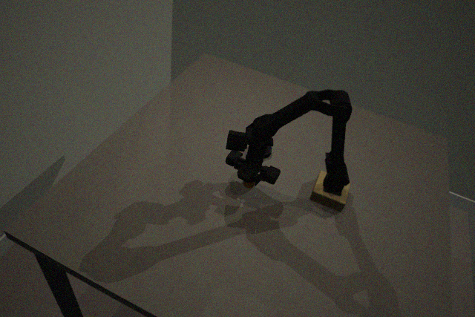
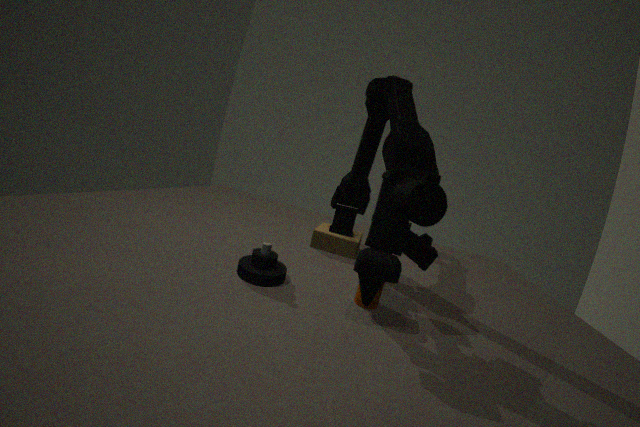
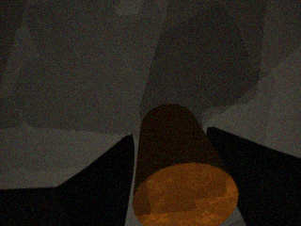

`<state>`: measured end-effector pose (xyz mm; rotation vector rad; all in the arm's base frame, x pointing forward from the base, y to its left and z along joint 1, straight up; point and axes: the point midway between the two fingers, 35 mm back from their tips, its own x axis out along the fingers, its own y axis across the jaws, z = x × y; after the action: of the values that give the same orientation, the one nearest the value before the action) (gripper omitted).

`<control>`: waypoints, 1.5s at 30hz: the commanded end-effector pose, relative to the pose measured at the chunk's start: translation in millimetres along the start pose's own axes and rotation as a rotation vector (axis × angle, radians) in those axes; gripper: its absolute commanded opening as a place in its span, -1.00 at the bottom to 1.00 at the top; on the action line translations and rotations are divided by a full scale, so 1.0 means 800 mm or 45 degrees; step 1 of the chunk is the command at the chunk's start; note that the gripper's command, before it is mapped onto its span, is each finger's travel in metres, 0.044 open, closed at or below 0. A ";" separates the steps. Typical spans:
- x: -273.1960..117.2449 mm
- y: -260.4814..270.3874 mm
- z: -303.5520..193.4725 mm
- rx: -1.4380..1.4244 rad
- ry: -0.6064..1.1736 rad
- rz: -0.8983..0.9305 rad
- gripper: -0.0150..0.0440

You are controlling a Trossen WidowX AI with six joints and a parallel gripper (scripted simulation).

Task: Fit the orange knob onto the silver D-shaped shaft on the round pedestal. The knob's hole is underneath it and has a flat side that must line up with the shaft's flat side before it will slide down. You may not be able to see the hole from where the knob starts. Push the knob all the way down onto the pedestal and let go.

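The orange knob (image 1: 249, 184) (image 2: 377, 297) (image 3: 188, 195) is upright at table level, its round top facing the wrist camera. My gripper (image 1: 251, 180) (image 2: 368, 300) (image 3: 169, 137) is slightly open around it, with a thin gap showing beside the left finger in the wrist view. The knob's underside and hole are hidden. The black round pedestal (image 2: 261, 276) stands left of the gripper in the exterior view, with the silver shaft (image 2: 266, 246) upright and bare on top. The shaft's flat side cannot be made out. In the top view the arm hides most of the pedestal.
The arm's base stands on a yellowish block (image 1: 326, 197) (image 2: 334, 242) behind the pedestal and knob in the exterior view. Pale walls rise beyond the table. Broad arm shadows cross the table, and the light is dim. A dark frame (image 1: 57, 283) shows at the top view's lower left.
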<state>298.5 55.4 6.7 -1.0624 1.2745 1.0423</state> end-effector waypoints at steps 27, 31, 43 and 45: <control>-0.083 0.000 -0.001 -0.004 -0.007 -0.005 1.00; -0.076 -0.001 -0.001 -0.004 -0.007 -0.005 1.00; -0.052 -0.003 0.000 -0.004 -0.007 -0.005 1.00; -0.048 -0.003 0.000 -0.004 -0.007 -0.005 1.00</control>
<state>299.8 54.4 50.2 -1.0645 1.2666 1.0367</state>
